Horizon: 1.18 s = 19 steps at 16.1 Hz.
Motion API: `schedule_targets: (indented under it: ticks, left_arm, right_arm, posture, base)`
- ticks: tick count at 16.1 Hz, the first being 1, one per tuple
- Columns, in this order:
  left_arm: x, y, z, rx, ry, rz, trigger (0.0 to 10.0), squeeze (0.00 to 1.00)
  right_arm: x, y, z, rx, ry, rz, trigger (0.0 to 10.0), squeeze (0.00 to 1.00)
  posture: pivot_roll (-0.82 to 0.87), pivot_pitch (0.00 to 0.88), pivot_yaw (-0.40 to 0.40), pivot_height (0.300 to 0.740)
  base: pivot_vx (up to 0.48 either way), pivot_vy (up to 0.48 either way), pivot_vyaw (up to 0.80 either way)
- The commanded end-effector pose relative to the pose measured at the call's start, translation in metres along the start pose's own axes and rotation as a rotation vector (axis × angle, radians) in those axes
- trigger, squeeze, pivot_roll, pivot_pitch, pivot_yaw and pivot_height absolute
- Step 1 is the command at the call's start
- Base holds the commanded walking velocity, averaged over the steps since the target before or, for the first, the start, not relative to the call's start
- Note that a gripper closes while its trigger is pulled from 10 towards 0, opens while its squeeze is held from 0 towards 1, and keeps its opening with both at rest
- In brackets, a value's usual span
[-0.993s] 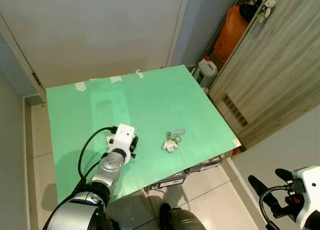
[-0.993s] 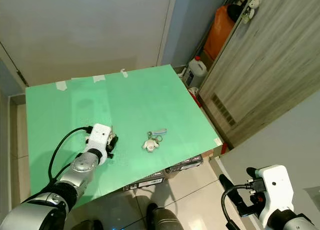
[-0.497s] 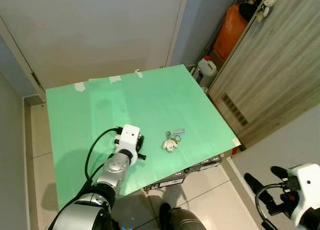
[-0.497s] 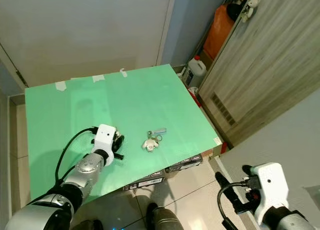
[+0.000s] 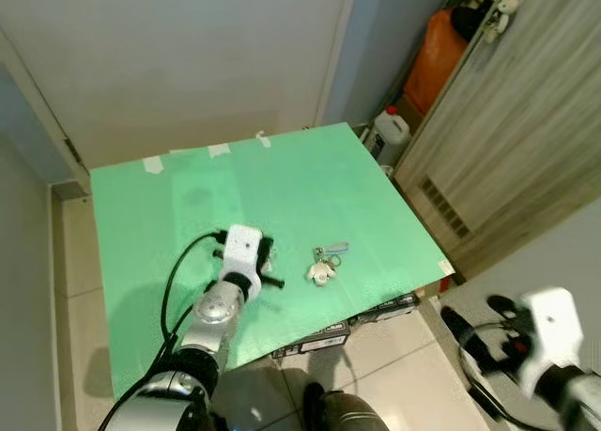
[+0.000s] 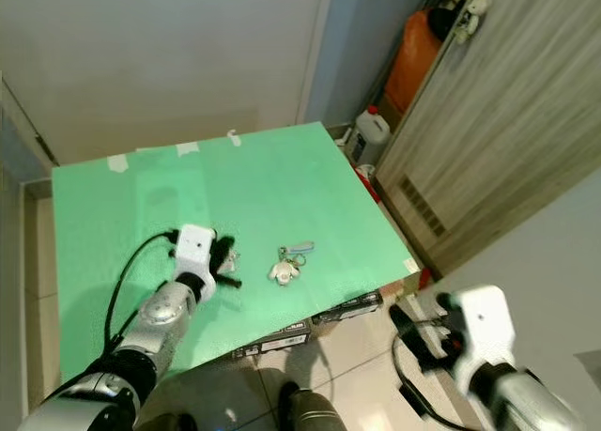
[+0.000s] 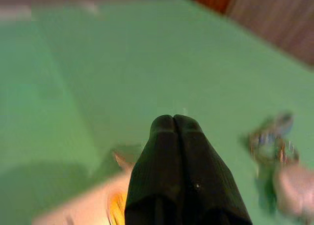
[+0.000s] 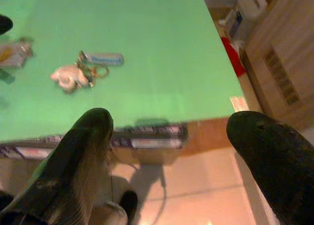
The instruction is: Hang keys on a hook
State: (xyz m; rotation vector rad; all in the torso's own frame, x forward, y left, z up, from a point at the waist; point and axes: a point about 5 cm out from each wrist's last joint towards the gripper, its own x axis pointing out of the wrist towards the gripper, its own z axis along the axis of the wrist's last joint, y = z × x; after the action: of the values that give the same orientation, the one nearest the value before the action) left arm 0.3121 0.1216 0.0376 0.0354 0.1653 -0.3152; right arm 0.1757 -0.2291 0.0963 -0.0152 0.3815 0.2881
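Now the left gripper (image 5: 268, 267) is low over the green table (image 5: 282, 182), on its near left part, and its two black fingers (image 7: 174, 156) are pressed together with nothing between them. Just to the right of it, a short way apart and not touching, the keys (image 5: 324, 262) lie flat on the green surface, with a small white soft figure and a light blue tag on the ring. Behind the table, at the far right, a white plastic jug (image 5: 388, 130) stands on the floor, and next to it is an orange bag (image 5: 435, 60) against the wooden cabinet (image 5: 507, 140). Further right, the right gripper (image 8: 171, 151) hangs off the table's near edge over the tiled floor (image 8: 196, 200), its fingers spread wide and holding nothing.
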Motion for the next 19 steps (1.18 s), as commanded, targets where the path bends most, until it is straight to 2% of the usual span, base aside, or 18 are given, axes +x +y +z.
schedule_targets:
  ticks: [1, 4, 5, 6, 7, 9, 10, 11, 12, 13, 14, 15, 16, 19]
  left_arm:
    - [0.0, -0.005, 0.003, 0.004, -0.032, -0.023, 0.0, 0.0]
    - [-0.003, 0.0, 0.007, 0.062, -0.034, -0.006, 0.0, 0.0]
    - [-0.003, 0.005, 0.007, 0.09, -0.024, 0.011, 0.0, 0.0]
    - [-0.003, 0.012, 0.009, 0.126, -0.016, 0.053, 9.3, 0.0]
    - [-0.004, 0.019, 0.018, 0.201, -0.058, 0.078, 10.0, 0.0]
    - [-0.009, 0.026, 0.031, 0.199, -0.124, 0.132, 10.0, 0.0]
    - [-0.019, 0.034, 0.041, 0.182, -0.181, 0.181, 10.0, 0.0]
    - [-0.038, 0.042, 0.053, 0.182, -0.251, 0.258, 10.0, 0.0]
    - [-0.049, 0.046, 0.059, 0.181, -0.282, 0.3, 10.0, 0.0]
    - [-0.065, 0.05, 0.078, 0.216, -0.398, 0.392, 10.0, 0.0]
    - [-0.07, 0.052, 0.089, 0.232, -0.46, 0.425, 10.0, 0.0]
    - [-0.071, 0.049, 0.099, 0.262, -0.484, 0.433, 10.0, 0.0]
    - [-0.068, 0.051, 0.1, 0.242, -0.474, 0.443, 10.0, 0.0]
    - [-0.057, 0.048, 0.097, 0.247, -0.412, 0.389, 10.0, 0.0]
  right_arm:
    - [0.003, 0.0, -0.006, 0.001, 0.016, -0.009, 10.0, 0.0]
    - [0.028, 0.01, -0.003, 0.026, -0.038, 0.017, 10.0, 0.0]
    - [0.044, 0.015, 0.001, 0.039, -0.07, 0.023, 10.0, 0.0]
    - [0.057, 0.02, 0.005, 0.05, -0.095, 0.032, 10.0, 0.0]
    - [0.074, 0.027, 0.009, 0.063, -0.122, 0.05, 10.0, 0.0]
    - [0.093, 0.036, 0.013, 0.066, -0.139, 0.08, 10.0, 0.0]
    - [0.108, 0.041, 0.021, 0.069, -0.171, 0.096, 10.0, 0.0]
    - [0.121, 0.042, 0.031, 0.08, -0.212, 0.096, 10.0, 0.0]
    - [0.126, 0.043, 0.037, 0.088, -0.238, 0.093, 10.0, 0.0]
    - [0.131, 0.045, 0.05, 0.074, -0.341, 0.086, 10.0, 0.0]
    - [0.132, 0.046, 0.055, 0.059, -0.376, 0.085, 10.0, 0.0]
    - [0.134, 0.047, 0.059, 0.048, -0.42, 0.055, 10.0, 0.0]
    - [0.138, 0.043, 0.06, 0.099, -0.44, 0.014, 10.0, 0.0]
    - [0.144, 0.037, 0.061, 0.111, -0.448, -0.021, 10.0, 0.0]
  posture:
    - [-0.22, 0.083, -0.085, 0.74]
    - [-0.15, 0.031, -0.051, 0.74]
    - [-0.12, 0.0, -0.033, 0.74]
    - [-0.1, 0.0, -0.023, 0.74]
    - [-0.06, 0.0, -0.013, 0.74]
    - [-0.01, 0.0, -0.005, 0.74]
    - [0.04, 0.0, 0.003, 0.74]
    - [0.06, 0.0, 0.001, 0.74]
    - [0.08, 0.0, -0.001, 0.74]
    - [0.1, 0.0, -0.007, 0.74]
    - [0.11, 0.0, -0.007, 0.74]
    - [0.13, 0.0, -0.012, 0.74]
    - [0.14, 0.0, -0.02, 0.74]
    - [0.11, 0.0, 0.012, 0.74]
  base:
    - [0.0, 0.0, 0.0]
    - [0.0, 0.0, 0.0]
    - [0.0, 0.0, 0.0]
    - [0.0, 0.0, 0.0]
    - [0.0, 0.0, 0.0]
    - [0.0, 0.0, 0.0]
    - [0.0, 0.0, 0.0]
    - [0.0, 0.0, 0.0]
    - [0.0, 0.0, 0.0]
    - [0.0, 0.0, 0.0]
    - [0.0, 0.0, 0.0]
    - [0.0, 0.0, 0.0]
    - [0.0, 0.0, 0.0]
    - [0.0, 0.0, 0.0]
